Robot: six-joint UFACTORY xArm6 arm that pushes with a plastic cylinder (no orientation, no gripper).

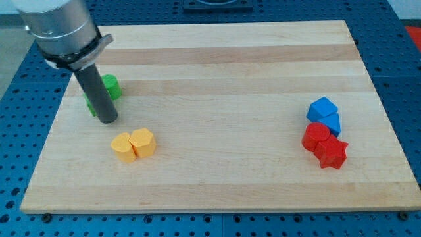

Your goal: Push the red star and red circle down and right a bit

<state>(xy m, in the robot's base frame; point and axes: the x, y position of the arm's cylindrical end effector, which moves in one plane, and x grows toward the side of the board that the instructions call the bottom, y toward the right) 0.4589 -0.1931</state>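
**Rod at upper left, red pair at lower right**

The wooden board bears every block; there are no bins or trays on it. At the right of the frame, slightly below centre, the red circle touches the red star, which sits just below and right of it. Two blue blocks press against the red circle from above.

My tip rests at the upper left, well apart from the reds. The arm has no pincer, only the rod. The rod hides part of the green blocks, so their shapes cannot be told. Two yellow blocks lie touching, just below and right of the tip.
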